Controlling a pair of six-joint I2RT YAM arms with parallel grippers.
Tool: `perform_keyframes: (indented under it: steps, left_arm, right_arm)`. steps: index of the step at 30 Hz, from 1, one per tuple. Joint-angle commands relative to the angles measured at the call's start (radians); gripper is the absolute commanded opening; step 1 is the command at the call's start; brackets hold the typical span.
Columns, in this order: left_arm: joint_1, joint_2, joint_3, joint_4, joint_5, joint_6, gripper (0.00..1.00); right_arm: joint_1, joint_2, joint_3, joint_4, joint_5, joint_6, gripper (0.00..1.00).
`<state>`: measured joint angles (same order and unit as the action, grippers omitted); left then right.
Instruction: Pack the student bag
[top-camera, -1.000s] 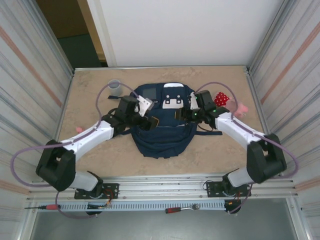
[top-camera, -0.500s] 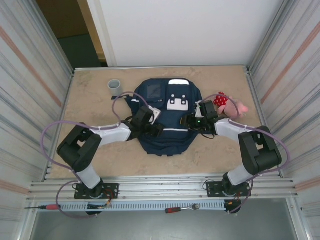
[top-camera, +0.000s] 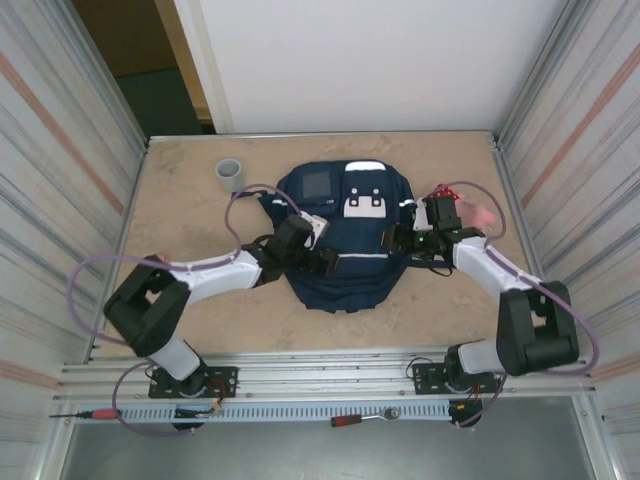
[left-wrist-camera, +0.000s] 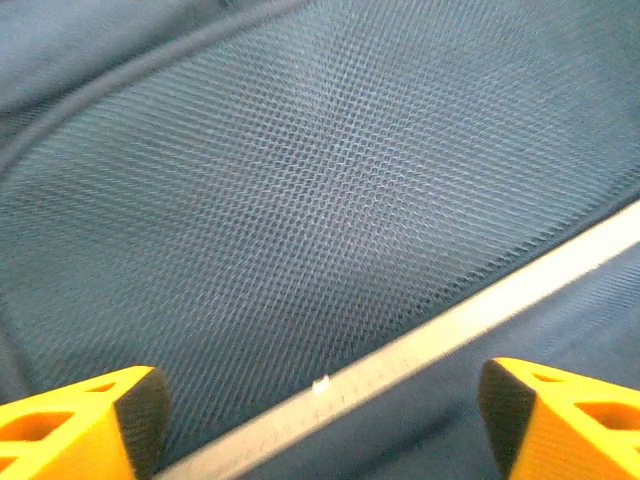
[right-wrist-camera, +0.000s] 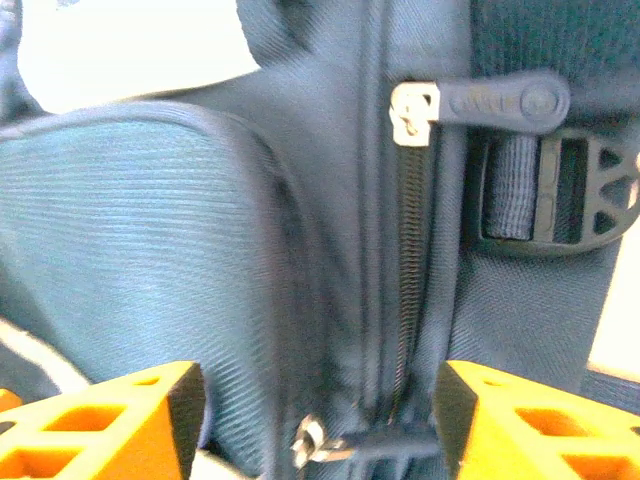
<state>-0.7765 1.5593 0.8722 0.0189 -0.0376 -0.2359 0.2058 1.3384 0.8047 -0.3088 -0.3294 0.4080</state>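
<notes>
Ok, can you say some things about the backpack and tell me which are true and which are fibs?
The student bag lies on the table. True.
The grey cup stands on the bag. False: it stands on the table, past the bag's far left corner.
The left end effector is open over the bag's mesh. True.
The right end effector holds the plush toy. False: it is open at the bag's zipper; the toy lies beside the bag.

L claw (left-wrist-camera: 320, 412) fingers (left-wrist-camera: 85, 425) wide apart over student bag (left-wrist-camera: 300, 190) mesh; reflective stripe (left-wrist-camera: 450, 320) diag btwn.
</notes>
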Motion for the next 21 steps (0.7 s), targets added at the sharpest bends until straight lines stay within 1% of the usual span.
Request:
perform_keyframes:
  steps: [1, 2, 3, 5, 7, 10, 13, 15, 17, 19, 21]
  left_arm:
    - [-0.001, -0.151, 0.047, -0.094, -0.115, -0.008, 0.89]
    - [0.005, -0.186, 0.070, -0.127, -0.160, 0.014, 0.92]
    - [0.016, -0.217, 0.084, -0.149, -0.194, 0.028, 0.93]
    - [0.063, -0.298, 0.072, -0.151, -0.265, 0.057, 0.99]
    - [0.131, -0.379, 0.020, -0.117, -0.316, 0.081, 0.99]
    - [0.251, -0.509, -0.102, -0.063, -0.376, 0.118, 0.99]
    - [0.340, -0.640, -0.248, 0.014, -0.432, 0.174, 0.99]
    - [0.378, -0.717, -0.343, 0.063, -0.473, 0.215, 0.99]
    - [0.408, -0.768, -0.453, 0.163, -0.513, 0.250, 0.99]
    - [0.442, -0.785, -0.560, 0.288, -0.507, 0.269, 0.99]
    - [0.479, -0.751, -0.641, 0.428, -0.465, 0.271, 0.99]
  right_arm:
    - [-0.005, -0.161, 0.098, -0.139, 0.067, -0.075, 0.76]
    - [-0.008, -0.210, 0.112, -0.155, 0.108, -0.091, 0.90]
    - [-0.015, -0.252, 0.120, -0.160, 0.146, -0.108, 0.99]
    - [-0.043, -0.339, 0.119, -0.141, 0.226, -0.160, 0.99]
    - [-0.085, -0.410, 0.094, -0.088, 0.276, -0.213, 0.99]
    - [-0.172, -0.445, 0.039, 0.001, 0.271, -0.279, 0.99]
    - [-0.260, -0.430, -0.029, 0.100, 0.225, -0.304, 0.99]
    - [-0.312, -0.397, -0.088, 0.190, 0.188, -0.307, 0.99]
    - [-0.354, -0.360, -0.149, 0.299, 0.151, -0.297, 0.99]
    - [-0.371, -0.292, -0.219, 0.430, 0.145, -0.292, 0.99]
    - [-0.361, -0.229, -0.268, 0.535, 0.181, -0.302, 0.99]
